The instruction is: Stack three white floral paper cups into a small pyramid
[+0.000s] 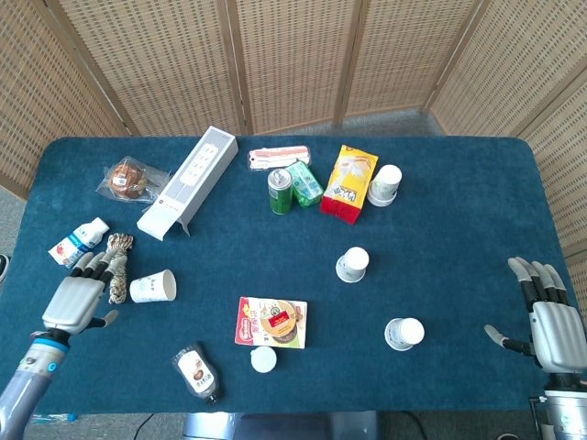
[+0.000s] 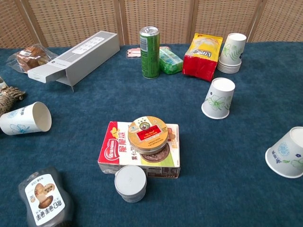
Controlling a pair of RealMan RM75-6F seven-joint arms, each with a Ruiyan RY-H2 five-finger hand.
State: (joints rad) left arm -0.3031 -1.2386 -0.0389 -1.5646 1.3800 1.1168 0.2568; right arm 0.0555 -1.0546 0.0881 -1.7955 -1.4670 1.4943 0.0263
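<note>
One white floral paper cup (image 1: 152, 286) (image 2: 25, 118) lies on its side at the left of the blue table, mouth facing right. Another cup (image 1: 352, 264) (image 2: 218, 98) stands upside down right of centre. A third cup (image 1: 404, 334) (image 2: 289, 152) stands upside down further front and right. A nested stack of cups (image 1: 385, 184) (image 2: 231, 52) stands at the back beside the yellow bag. My left hand (image 1: 78, 296) hovers open just left of the lying cup, fingers spread, holding nothing. At the table's right edge my right hand (image 1: 547, 316) is open, well right of the third cup.
A snack box with a round tin (image 1: 272, 321) (image 2: 144, 146) and a white lid (image 2: 130, 182) sit front centre. A sauce bottle (image 1: 197, 371), rope coil (image 1: 117, 261), milk bottle (image 1: 77, 242), long white box (image 1: 188, 181), green can (image 2: 150, 45) and yellow bag (image 1: 349, 183) are spread around.
</note>
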